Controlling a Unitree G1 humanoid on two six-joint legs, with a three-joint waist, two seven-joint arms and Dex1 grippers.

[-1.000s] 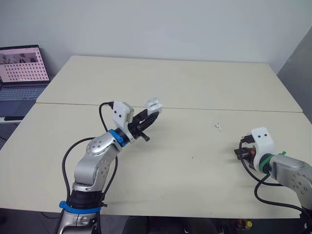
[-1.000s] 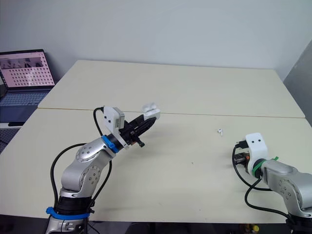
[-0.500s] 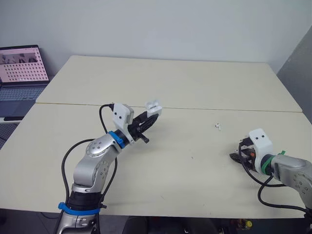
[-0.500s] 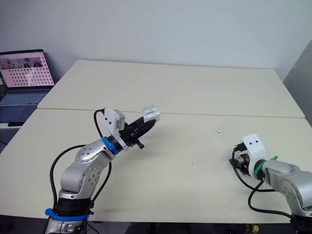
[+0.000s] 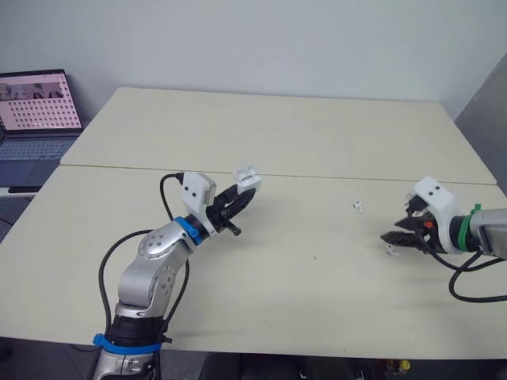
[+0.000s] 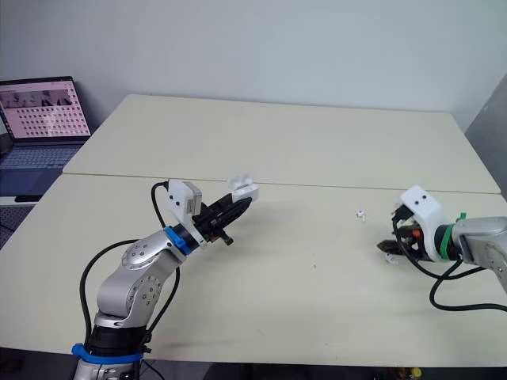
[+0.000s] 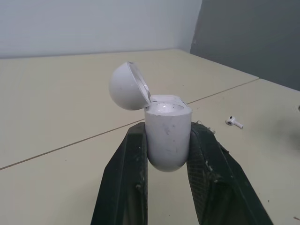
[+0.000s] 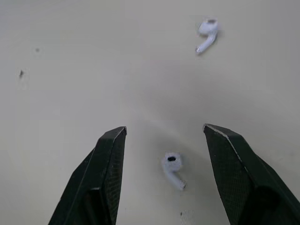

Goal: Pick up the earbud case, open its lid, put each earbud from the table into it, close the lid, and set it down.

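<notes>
Raised and swung forward since a second ago, the right gripper [image 8: 164, 128] is now hung just above the table [image 5: 317, 134], well to the right of the earbud case [image 7: 167, 117], while the case itself is kept almost where it was. Its two fingers are spread wide, and one earbud [image 8: 172, 166] is framed between them without being touched; the spread is judged to be set so that the small piece can be straddled before the close. A second earbud [image 5: 357, 207] is left lying flat between the case and the first earbud, much nearer the latter. The case is clamped by its lower body between the fingers of the left gripper [image 5: 247, 190] and held upright, clear of the table, with its lid [image 7: 125, 86] tipped back on the hinge. That grip is judged to be chosen so that the open mouth is kept facing up and unobstructed for loading. Both sockets appear unfilled, though this cannot be told for certain, so the first pick is taken to be the step in hand.
</notes>
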